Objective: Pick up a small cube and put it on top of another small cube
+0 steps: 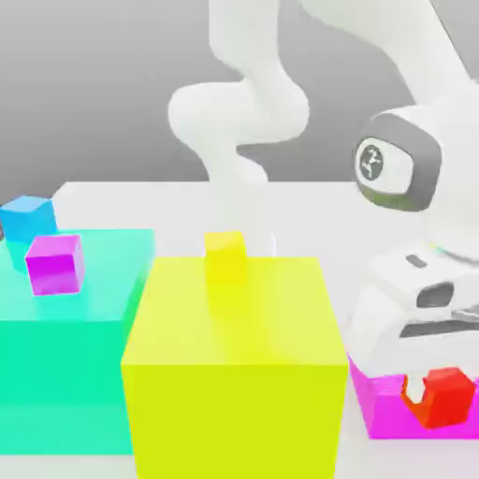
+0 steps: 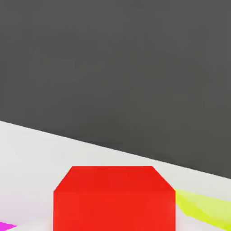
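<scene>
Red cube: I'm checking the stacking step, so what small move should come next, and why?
Probably a straight lift. The pincer is shut on the red cube, which sits low at the magenta block, while the small yellow cube stands higher, on the big yellow block toward the exterior view's left.

Red cube [image 1: 446,397] — left side partly covered by a white finger in the exterior view; its lower edge cut off in the hand view. Magenta block [image 1: 379,404] beneath runs past the exterior view's right edge. Big yellow block [image 1: 234,365] blends in colour with the small yellow cube's [image 1: 225,256] base — contact unclear.
</scene>
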Motion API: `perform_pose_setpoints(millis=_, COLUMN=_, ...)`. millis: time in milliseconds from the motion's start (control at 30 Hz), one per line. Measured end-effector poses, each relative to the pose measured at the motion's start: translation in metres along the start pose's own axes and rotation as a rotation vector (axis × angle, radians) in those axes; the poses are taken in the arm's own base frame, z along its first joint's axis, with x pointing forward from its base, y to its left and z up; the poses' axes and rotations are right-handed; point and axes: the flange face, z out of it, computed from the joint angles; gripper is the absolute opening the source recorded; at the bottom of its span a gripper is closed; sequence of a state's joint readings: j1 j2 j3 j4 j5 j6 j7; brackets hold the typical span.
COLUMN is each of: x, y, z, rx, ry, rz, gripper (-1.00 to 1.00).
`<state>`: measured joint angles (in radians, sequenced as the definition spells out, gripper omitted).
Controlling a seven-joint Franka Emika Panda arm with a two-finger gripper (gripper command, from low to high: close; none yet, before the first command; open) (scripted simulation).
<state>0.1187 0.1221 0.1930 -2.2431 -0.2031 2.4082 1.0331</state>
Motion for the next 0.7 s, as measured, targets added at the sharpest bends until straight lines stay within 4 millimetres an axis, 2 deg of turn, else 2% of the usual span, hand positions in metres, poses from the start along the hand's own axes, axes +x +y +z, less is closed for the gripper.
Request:
perform_pose_setpoints(millis=33, x=0.008, y=0.015, z=-0.009, rx=-0.007, ry=0.002, rz=0.021, gripper=-1.0)
perform_pose_setpoints(millis=133, x=0.004, y=0.038, z=-0.039, rx=-0.017, ry=0.006, rz=0.023, gripper=-1.0)
perform_pose_setpoints(millis=200, x=0.022, y=0.075, z=-0.055, rx=-0.027, ry=0.003, rz=0.085, gripper=-1.0)
perform_pose_setpoints(millis=367, x=0.024, y=0.139, z=-0.094, rx=-0.029, ry=-0.014, rz=0.154, gripper=-1.0)
perform_pose_setpoints(millis=633, x=0.003, y=0.235, z=-0.141, rx=0.013, ry=-0.065, rz=0.25, gripper=-1.0)
perform_pose_setpoints(millis=667, x=-0.003, y=0.244, z=-0.143, rx=0.02, ry=-0.078, rz=0.256, gripper=-1.0)
perform_pose_setpoints(millis=700, x=-0.012, y=0.245, z=-0.136, rx=0.019, ry=-0.103, rz=0.252, gripper=-1.0)
